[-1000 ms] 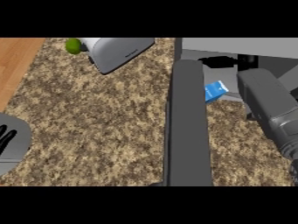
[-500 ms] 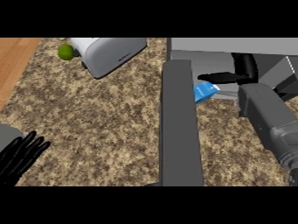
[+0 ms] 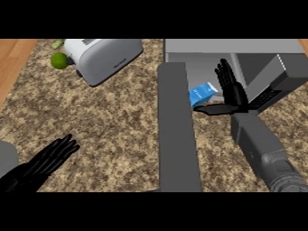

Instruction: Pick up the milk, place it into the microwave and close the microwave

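The left hand (image 3: 41,165) lay open and idle at the lower left; the microwave door (image 3: 178,131) stood swung out over the counter (image 3: 109,117); beyond it the right hand (image 3: 228,92) was open, fingers straight, beside the milk (image 3: 202,93), which sat at the microwave (image 3: 249,56) mouth, seemingly just released.

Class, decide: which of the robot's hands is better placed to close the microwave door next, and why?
Left. The left hand is open on the outer side of the open door. The right hand is at the microwave mouth beside the milk.
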You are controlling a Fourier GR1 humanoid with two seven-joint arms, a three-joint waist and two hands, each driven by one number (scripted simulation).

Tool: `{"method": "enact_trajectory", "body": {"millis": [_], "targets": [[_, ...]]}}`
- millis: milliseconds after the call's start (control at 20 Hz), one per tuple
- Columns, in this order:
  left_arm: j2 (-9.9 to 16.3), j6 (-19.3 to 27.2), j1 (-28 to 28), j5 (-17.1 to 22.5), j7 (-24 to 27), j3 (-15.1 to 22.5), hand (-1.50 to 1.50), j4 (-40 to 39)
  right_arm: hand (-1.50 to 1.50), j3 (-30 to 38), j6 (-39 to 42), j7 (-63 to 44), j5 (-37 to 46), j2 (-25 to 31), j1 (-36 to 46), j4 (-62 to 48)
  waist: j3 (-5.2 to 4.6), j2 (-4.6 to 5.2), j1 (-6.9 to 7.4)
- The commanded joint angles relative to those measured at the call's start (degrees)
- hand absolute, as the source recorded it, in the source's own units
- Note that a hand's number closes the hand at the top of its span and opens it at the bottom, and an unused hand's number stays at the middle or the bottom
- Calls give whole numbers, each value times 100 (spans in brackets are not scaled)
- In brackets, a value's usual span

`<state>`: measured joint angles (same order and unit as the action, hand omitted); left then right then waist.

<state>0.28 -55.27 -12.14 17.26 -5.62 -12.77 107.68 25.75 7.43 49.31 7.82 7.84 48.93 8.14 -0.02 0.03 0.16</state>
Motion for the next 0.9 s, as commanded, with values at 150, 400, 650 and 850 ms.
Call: {"method": "enact_trajectory", "body": {"millis": [150, 400, 650, 850], "targets": [[-28, 278, 289, -1119, 735, 484, -150, -478, -150, -374, 221, 371, 61, -416, -1114, 489, -8, -53, -132], [-28, 585, 652, -1527, 931, 643, 150, -879, -150, -598, -38, 433, 195, -574, -1969, 756, -22, -114, -345], [-28, 1288, 886, -2249, 1278, 1258, 150, -1398, -150, -661, 339, 830, 124, -157, -2980, 1388, -27, -102, -408], [-28, 1249, 1159, -2637, 1411, 1551, 150, -1623, -150, -696, 571, 952, -46, -123, -3801, 2114, -27, -94, -415]]}}
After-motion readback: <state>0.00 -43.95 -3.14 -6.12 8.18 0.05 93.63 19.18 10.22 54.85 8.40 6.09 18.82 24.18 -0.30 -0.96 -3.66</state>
